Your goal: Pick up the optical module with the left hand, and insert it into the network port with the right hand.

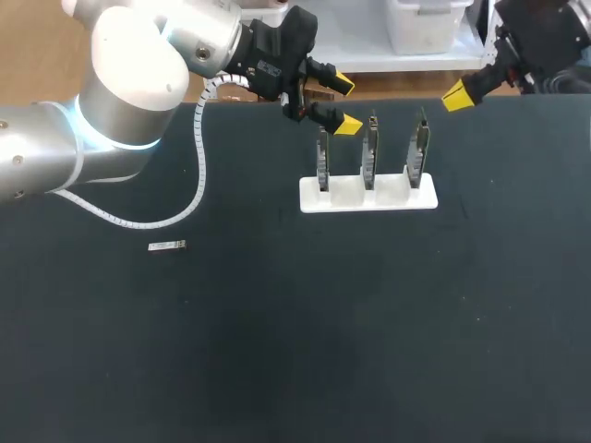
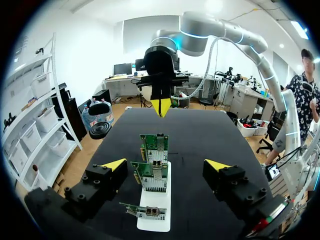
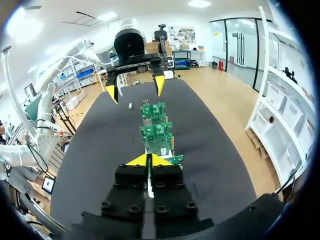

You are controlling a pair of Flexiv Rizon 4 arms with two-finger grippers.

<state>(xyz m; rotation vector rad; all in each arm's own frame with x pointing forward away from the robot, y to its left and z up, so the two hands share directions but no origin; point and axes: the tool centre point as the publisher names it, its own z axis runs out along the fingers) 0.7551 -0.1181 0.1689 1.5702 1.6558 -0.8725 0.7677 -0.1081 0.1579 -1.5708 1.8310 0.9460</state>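
Where the head view looks down, the optical module (image 1: 167,245) lies on the table (image 1: 277,351), well apart from the left gripper (image 1: 344,103). The left wrist view shows that gripper spread wide, the card stand (image 2: 152,212) ahead. The right wrist view shows the right gripper (image 3: 149,160) pressed together.

The table (image 1: 277,351) is a wide, flat top covered with a matt black sheet, plain and without pattern. It spreads under the left gripper (image 1: 345,103) and the right gripper (image 1: 459,94), which both hang near its far straight edge. Ahead of each gripper the top runs on long. The light on it is even, with only a weak grey sheen.
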